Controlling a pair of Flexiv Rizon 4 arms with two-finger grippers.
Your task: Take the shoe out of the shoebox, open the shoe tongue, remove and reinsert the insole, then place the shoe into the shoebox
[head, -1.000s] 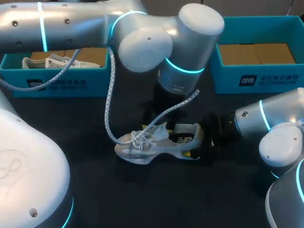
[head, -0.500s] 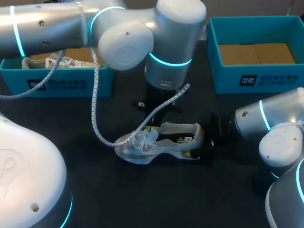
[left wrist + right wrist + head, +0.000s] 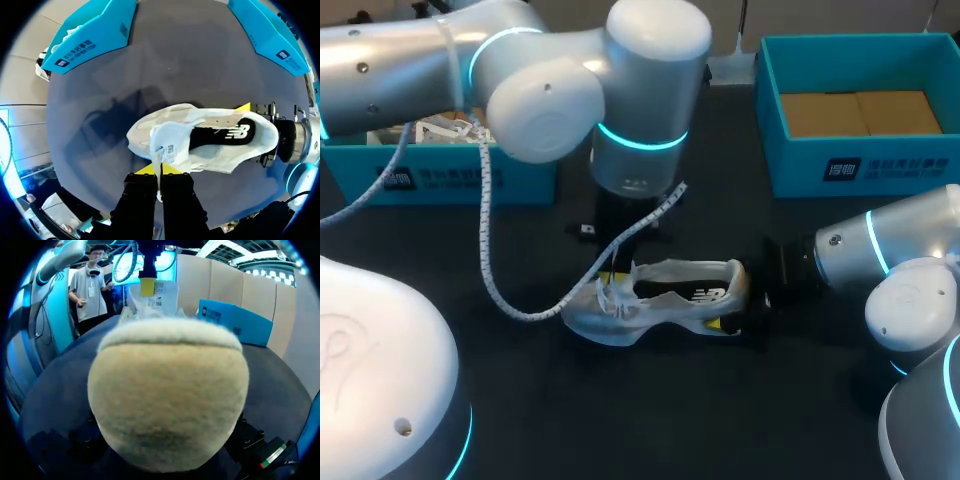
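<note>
The left gripper (image 3: 160, 169) is clenched on the white fabric tongue (image 3: 170, 142) of the white sneaker (image 3: 220, 157). The right gripper (image 3: 261, 134) grasps its heel (image 3: 167, 395).

L arm (image 3: 550, 90) partly hides L shoebox (image 3: 430, 182); shoe heel (image 3: 167, 395) blocks R wrist view.

a white and pale grey shoe (image 3: 655, 300), black inside with a white logo, lies on a dark table (image 3: 670, 410). its white tongue (image 3: 170, 145) bears a small printed label; its heel (image 3: 167, 395) is fuzzy beige. the left gripper (image 3: 159, 169) is black with yellow tips. the silver left arm (image 3: 550, 90) and right arm (image 3: 890, 270) glow with cyan rings. a white cable (image 3: 485, 240) is dark-flecked. the left shoebox (image 3: 450, 185) and right shoebox (image 3: 860, 165) are teal, the latter floored in brown.
</note>
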